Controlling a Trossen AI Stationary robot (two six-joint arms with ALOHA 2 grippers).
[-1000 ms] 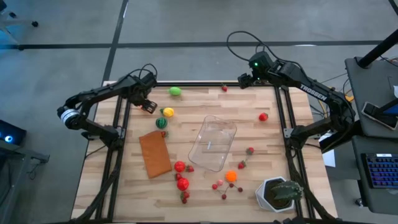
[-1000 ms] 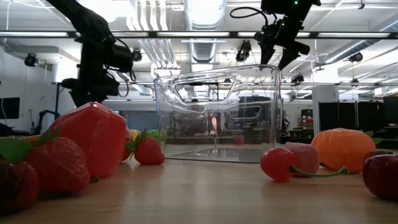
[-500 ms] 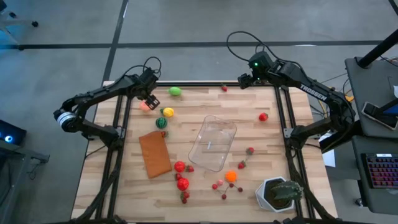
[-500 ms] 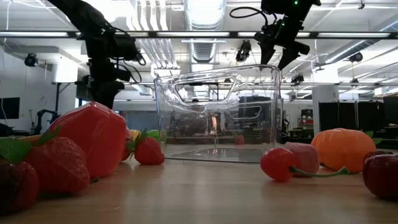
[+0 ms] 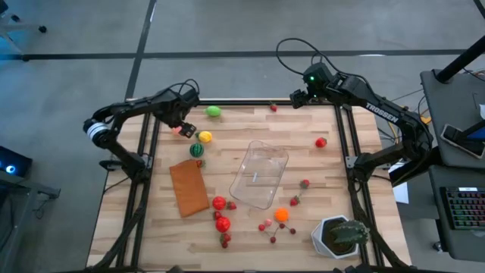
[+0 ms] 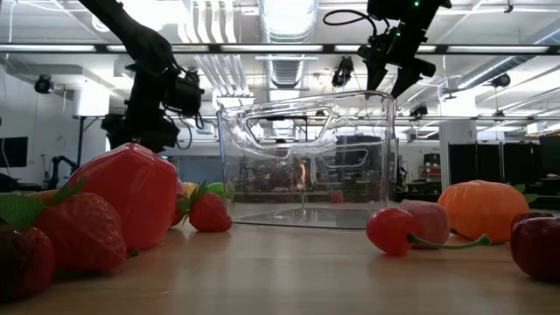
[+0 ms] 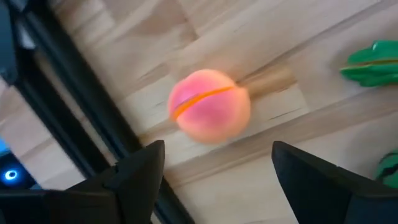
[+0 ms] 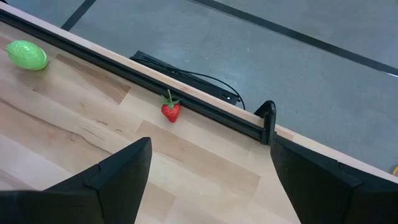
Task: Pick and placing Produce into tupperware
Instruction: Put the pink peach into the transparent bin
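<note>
Tupperware (image 5: 260,175) holding nothing (produce (image 5: 221,214) scattered around it)

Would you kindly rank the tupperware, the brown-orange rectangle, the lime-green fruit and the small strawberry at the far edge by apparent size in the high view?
1. tupperware
2. brown-orange rectangle, somewhat smaller
3. lime-green fruit
4. small strawberry, smallest
</note>
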